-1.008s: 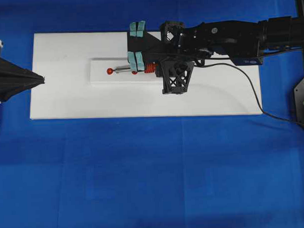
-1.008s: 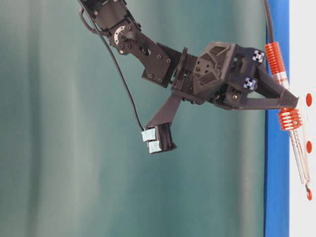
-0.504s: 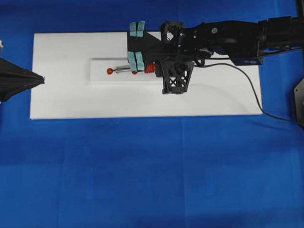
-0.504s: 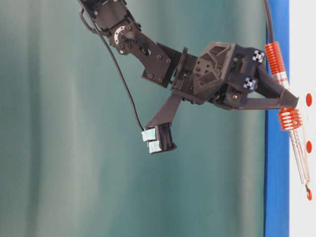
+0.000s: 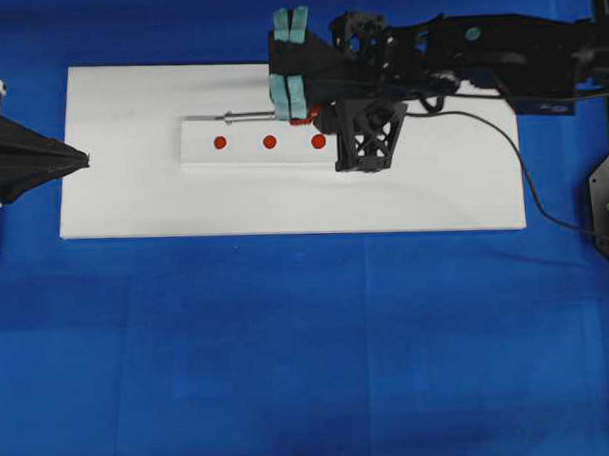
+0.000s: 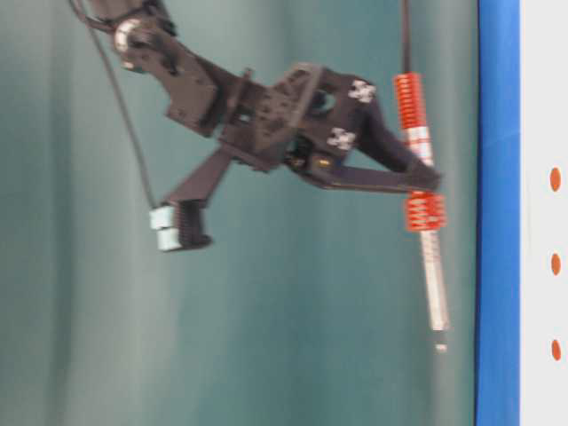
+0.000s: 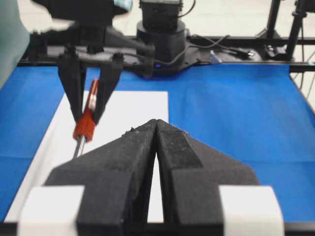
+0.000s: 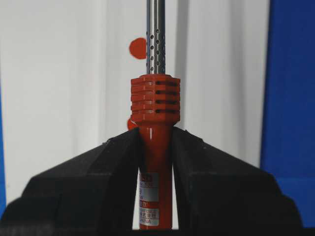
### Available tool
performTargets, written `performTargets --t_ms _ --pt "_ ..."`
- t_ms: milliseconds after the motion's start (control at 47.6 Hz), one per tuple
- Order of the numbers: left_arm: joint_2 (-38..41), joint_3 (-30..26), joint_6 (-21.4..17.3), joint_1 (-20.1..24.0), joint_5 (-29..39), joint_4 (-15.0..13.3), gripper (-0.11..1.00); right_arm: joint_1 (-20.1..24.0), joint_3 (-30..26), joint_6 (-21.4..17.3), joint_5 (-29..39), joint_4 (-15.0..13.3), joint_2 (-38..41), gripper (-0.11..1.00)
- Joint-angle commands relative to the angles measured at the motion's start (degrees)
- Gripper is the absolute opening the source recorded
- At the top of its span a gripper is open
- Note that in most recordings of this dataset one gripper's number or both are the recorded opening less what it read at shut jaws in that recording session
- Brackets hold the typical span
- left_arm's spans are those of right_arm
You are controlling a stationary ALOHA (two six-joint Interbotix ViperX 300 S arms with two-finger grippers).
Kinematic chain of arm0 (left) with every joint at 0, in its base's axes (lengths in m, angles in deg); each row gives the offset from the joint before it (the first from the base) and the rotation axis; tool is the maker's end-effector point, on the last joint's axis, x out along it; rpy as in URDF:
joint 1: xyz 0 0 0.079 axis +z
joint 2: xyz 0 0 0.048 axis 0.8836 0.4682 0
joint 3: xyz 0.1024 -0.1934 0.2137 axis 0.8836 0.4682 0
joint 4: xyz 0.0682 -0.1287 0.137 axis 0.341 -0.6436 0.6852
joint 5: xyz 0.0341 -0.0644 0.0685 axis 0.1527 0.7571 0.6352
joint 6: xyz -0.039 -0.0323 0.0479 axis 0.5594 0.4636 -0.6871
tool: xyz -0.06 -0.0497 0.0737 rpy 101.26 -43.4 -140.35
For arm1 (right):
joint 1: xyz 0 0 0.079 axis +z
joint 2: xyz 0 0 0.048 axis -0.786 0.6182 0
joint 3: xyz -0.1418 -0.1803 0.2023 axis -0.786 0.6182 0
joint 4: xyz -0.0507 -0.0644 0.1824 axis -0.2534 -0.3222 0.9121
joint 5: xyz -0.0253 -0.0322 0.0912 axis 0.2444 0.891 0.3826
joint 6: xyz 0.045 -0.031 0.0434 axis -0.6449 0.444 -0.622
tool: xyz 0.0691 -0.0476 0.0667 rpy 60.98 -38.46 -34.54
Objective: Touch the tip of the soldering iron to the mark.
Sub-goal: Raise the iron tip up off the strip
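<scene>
We note the right gripper (image 8: 156, 142) clamped on the orange-red handle of the slim silver-shafted soldering iron (image 8: 155, 103), lifted clear of the white strip (image 5: 247, 155). Its tip hangs beside that strip, off the large round red mark (image 5: 319, 141). Judged step: repositioning. Next: carry the iron away, still raised. The left gripper (image 7: 155, 162) sits pinched together, empty.

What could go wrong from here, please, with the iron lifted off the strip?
1. The soldering iron hangs clear of the white strip in the right gripper; sinking on the way off it could brush one of the three alike red dots.
2. Its black cord trails across the board and might tug the tool askew.
3. The jaws pinch only the slim handle, so it may pivot on contact.
</scene>
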Motion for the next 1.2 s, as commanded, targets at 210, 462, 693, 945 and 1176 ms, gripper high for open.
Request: performTargets --t_ms 210,462,693,945,1176 --pt "0.3 -0.5 -0.2 0.0 -0.3 0.1 0.0 -0.2 -3.6 -0.1 2.9 -1.7 -3.3 0.07" --pt "0.3 -0.5 -0.3 0.0 -0.3 0.1 0.0 -0.2 -3.2 -0.2 3.3 -1.8 -3.4 0.07" --pt "0.3 -0.5 -0.4 0.0 -0.3 0.1 0.0 -0.7 -0.3 -0.3 4.0 -1.7 -5.6 0.07" --pt "0.3 -0.6 -0.3 0.0 -0.3 0.1 0.0 -0.7 5.1 -0.6 4.5 -1.8 -9.7 0.07" --pt "0.3 -0.5 -0.2 -0.1 -0.3 0.1 0.0 -1.0 8.9 -0.8 6.0 -1.8 -12.9 0.07"
